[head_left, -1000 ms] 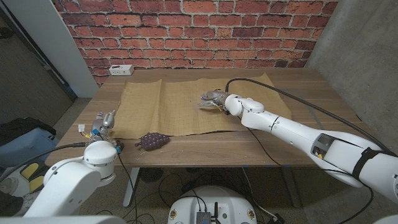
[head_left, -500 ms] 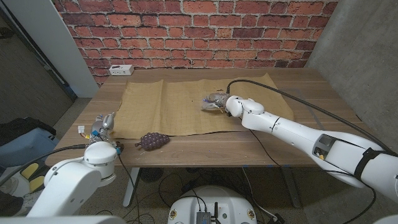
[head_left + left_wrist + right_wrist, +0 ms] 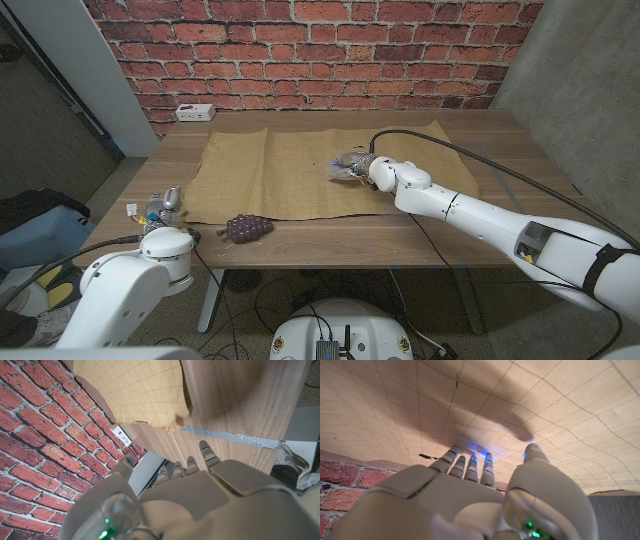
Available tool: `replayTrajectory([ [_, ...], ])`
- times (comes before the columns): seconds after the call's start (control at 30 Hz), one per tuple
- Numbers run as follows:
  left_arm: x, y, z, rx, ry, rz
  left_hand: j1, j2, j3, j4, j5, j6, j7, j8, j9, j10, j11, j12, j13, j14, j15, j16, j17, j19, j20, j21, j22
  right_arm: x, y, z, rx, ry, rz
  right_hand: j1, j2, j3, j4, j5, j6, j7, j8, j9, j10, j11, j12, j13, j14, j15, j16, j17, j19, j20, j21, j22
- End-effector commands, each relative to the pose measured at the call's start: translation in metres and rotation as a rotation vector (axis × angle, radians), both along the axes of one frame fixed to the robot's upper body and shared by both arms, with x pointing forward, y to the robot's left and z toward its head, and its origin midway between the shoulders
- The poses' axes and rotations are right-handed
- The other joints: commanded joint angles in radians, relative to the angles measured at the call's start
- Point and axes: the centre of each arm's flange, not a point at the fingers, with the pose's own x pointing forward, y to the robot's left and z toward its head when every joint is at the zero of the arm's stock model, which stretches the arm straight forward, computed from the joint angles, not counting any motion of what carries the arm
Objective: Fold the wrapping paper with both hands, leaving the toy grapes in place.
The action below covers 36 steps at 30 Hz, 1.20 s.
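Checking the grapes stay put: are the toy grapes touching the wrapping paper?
Touching. In the head view the toy grapes sit at the near edge of the wrapping paper, overlapping that edge with no gap visible.

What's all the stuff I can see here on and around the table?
wrapping paper: one sheet, tan with a fine grid, spread over the middle of the table
toy grapes: one bunch, dark purple, at the paper's near edge toward the robot's left
table: one, brown wood
power strip: one, white, at the table's far left corner
brick wall: one, red, behind the table
left robot hand: one, grey-white, at the table's near left edge, holding nothing
right robot hand: one, grey-white, fingers apart, over the middle of the paper
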Motion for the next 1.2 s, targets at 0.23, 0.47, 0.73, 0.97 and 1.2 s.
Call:
replayTrajectory([
  [0.23,0.018,0.013,-0.017,-0.149,-0.147,-0.073,-0.008,0.000,0.014,-0.004,-0.003,0.003,0.020,0.006,0.004,-0.010,0.028,0.000,0.002,0.037,0.018,0.010,-0.002,0.064,0.001,0.014,0.005,-0.007,-0.016,-0.006,0.005,0.007,-0.017,0.017,-0.003,0.003,-0.013,-0.001,0.014,-0.002,0.002,0.005,0.014,-0.001,0.007,0.005,0.008,-0.006,0.006,0.001,0.021,0.007,0.009,0.005],
  [0.47,0.027,0.018,-0.018,-0.193,-0.245,-0.142,-0.002,0.001,0.020,-0.010,-0.001,0.000,0.022,0.005,0.004,-0.013,0.020,-0.001,0.001,0.033,0.017,0.005,-0.004,0.070,-0.010,0.013,0.005,-0.007,-0.018,-0.010,0.006,0.014,-0.023,0.018,-0.007,0.003,-0.016,-0.002,0.015,-0.002,0.002,0.005,0.014,-0.002,0.007,0.005,0.009,-0.007,0.005,0.001,0.022,0.007,0.009,0.005],
  [0.73,0.032,0.017,-0.025,-0.314,-0.286,-0.128,0.010,0.003,0.031,-0.023,0.002,-0.041,0.016,-0.006,0.003,-0.066,0.017,-0.016,-0.001,0.026,0.019,-0.002,-0.006,0.075,-0.012,0.009,0.004,-0.008,-0.020,-0.012,0.016,0.016,-0.021,0.020,-0.008,0.004,-0.019,-0.002,0.016,0.000,0.001,0.006,0.015,-0.001,0.007,0.005,0.009,-0.007,0.005,0.001,0.024,0.006,0.009,0.005],
  [0.97,0.032,0.016,-0.031,-0.403,-0.296,-0.099,0.014,0.004,0.042,-0.030,0.004,-0.113,0.018,-0.012,0.003,-0.127,0.011,-0.023,-0.003,0.022,0.024,-0.004,-0.005,0.083,-0.003,0.006,0.005,-0.009,-0.020,-0.011,0.017,0.018,-0.020,0.019,-0.009,0.004,-0.020,-0.002,0.015,0.000,0.000,0.006,0.015,-0.001,0.007,0.005,0.011,-0.007,0.005,0.002,0.025,0.006,0.009,0.005],
  [1.2,0.044,0.024,-0.042,-0.476,-0.388,-0.233,0.011,-0.001,0.047,-0.035,0.003,-0.188,-0.005,-0.013,0.001,-0.101,-0.005,-0.001,-0.006,0.048,0.015,0.003,-0.006,0.119,-0.004,0.012,0.006,-0.009,-0.019,-0.011,0.018,0.019,-0.014,0.019,-0.010,0.005,-0.022,-0.003,0.015,0.000,0.000,0.006,0.014,-0.001,0.006,0.005,0.012,-0.008,0.005,0.002,0.025,0.006,0.009,0.005],
])
